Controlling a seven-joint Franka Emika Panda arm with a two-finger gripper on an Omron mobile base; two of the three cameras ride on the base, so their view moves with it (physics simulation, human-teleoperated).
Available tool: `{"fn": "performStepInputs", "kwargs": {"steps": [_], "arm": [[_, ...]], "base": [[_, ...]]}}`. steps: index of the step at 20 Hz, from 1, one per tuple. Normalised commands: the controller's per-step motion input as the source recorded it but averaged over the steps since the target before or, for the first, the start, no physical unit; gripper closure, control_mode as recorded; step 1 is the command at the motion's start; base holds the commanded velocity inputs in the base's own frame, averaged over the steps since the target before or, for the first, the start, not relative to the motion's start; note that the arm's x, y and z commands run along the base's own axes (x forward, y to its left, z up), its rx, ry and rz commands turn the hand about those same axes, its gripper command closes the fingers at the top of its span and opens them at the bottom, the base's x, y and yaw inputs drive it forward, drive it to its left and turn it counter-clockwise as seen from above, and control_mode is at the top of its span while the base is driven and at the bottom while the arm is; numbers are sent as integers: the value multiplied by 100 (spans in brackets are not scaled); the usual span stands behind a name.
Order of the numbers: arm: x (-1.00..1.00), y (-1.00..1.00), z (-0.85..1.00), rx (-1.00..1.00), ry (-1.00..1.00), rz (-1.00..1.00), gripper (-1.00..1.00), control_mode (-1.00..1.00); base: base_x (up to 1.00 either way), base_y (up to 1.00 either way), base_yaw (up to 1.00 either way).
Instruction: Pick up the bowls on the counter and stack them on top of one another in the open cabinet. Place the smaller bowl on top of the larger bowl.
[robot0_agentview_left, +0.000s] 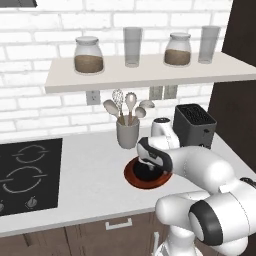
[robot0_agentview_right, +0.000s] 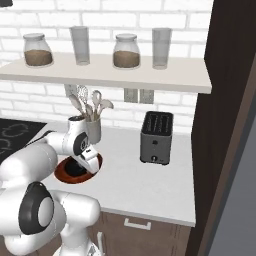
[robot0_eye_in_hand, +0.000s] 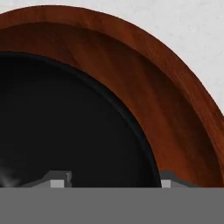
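1. Looking down through the hand view, you are seeing the smaller bowl (robot0_eye_in_hand: 65, 127) sitting inside the larger bowl (robot0_eye_in_hand: 175, 100), black glossy hollow ringed by reddish-brown wood grain.
2. Your gripper (robot0_eye_in_hand: 111, 181) is hanging right over the black bowl's rim, with one fingertip inside the rim and the other outside it, over the brown bowl's slope.
3. You are getting only the finger tops at the bottom edge, so I cannot tell whether they are pinching the rim or standing apart from it.
4. In the left base view the arm is bending down over both bowls; the larger bowl (robot0_agentview_left: 134, 176) is resting on the table (robot0_agentview_left: 90, 185), with the smaller bowl (robot0_agentview_left: 145, 172) as a dark patch inside it, partly under the hand.
5. You are seeing the grey utensil cup (robot0_agentview_left: 127, 134) standing just behind the bowls, and the black toaster (robot0_agentview_left: 194, 125) off to their right.
6. In the right base view the larger bowl (robot0_agentview_right: 62, 175) is showing beside the wrist, well apart from the open cabinet (robot0_agentview_right: 225, 100) at the table's (robot0_agentview_right: 145, 185) right end.
7. Above, the wall shelf (robot0_agentview_right: 105, 70) is carrying jars and glasses.
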Motion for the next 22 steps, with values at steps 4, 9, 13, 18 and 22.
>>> {"fn": "performStepInputs", "kwargs": {"steps": [4,9,13,18,22], "arm": [[0,0,8,-2,-1,0,-100,-100],[7,0,3,0,-11,0,-100,-100],[16,0,-3,0,-11,2,-100,-100],[0,-1,-3,0,-6,3,-100,-100],[0,0,30,0,-11,3,-100,-100]], "base": [[0,0,0],[0,0,0],[0,0,0],[0,0,0],[0,0,0]]}}
